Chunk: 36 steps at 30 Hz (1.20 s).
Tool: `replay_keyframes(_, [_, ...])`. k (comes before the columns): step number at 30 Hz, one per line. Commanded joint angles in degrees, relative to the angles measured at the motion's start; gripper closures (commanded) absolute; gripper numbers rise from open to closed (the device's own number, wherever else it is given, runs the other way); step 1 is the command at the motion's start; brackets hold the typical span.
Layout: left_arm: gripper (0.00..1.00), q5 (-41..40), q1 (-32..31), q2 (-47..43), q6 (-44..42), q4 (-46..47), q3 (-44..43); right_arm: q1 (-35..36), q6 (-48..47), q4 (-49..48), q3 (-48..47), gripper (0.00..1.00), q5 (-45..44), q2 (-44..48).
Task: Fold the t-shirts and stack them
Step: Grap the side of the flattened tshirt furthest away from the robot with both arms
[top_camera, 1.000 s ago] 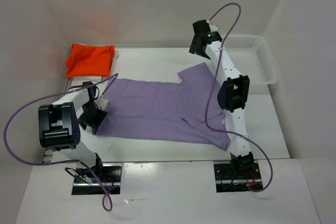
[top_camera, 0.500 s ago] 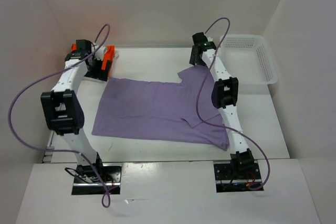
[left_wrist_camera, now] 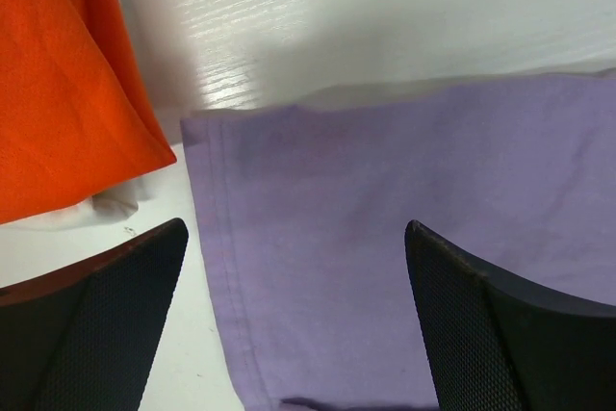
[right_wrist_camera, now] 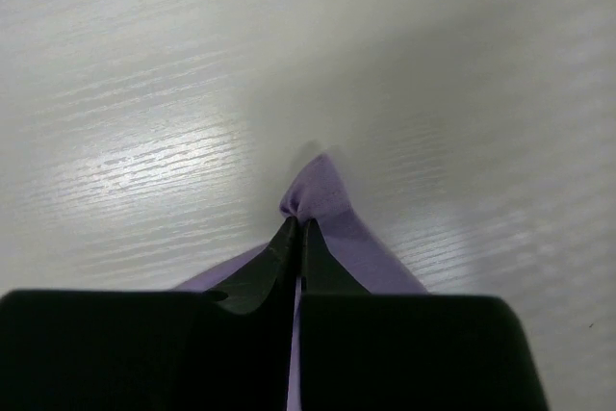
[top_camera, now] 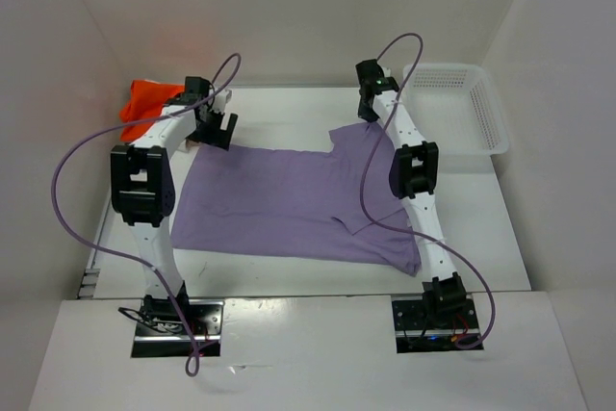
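The lavender t-shirt lies spread flat on the table. My left gripper hovers open over its far left corner, hem and cloth showing between the wide fingers. My right gripper is shut on a pinch of the far right sleeve, a purple tuft poking past its tips. The orange t-shirt lies folded at the back left, also in the left wrist view, with a sliver of pale cloth under its edge.
A white perforated basket stands at the back right, beside the right arm. White walls close in the table on the left, back and right. The left arm's purple cable loops over the table's left side.
My left arm swung from the shirt's near left edge to the back and now hangs open over the far left corner. My right gripper closed on the far right sleeve.
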State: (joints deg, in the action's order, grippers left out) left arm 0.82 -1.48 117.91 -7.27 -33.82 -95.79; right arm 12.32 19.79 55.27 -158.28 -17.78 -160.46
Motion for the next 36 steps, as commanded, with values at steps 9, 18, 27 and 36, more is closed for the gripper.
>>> replay_keyframes(9, [0.00,-7.1,-0.9,0.0,2.3,4.4,-1.0,1.0,0.3,4.8,4.9,1.00,0.8,8.5])
replay_keyframes(18, [0.01,-0.5,-0.9,3.7,2.3,4.4,-2.1,0.2,1.0,9.2,13.7,1.00,-2.5,18.8])
replay_keyframes(27, [0.06,9.6,-3.6,4.3,-0.2,6.6,-2.6,-0.5,0.4,7.2,21.4,1.00,-4.3,22.9])
replay_keyframes(36, [0.09,5.3,2.0,8.8,4.9,5.6,-6.1,0.0,0.4,7.2,23.9,1.00,-7.1,24.7])
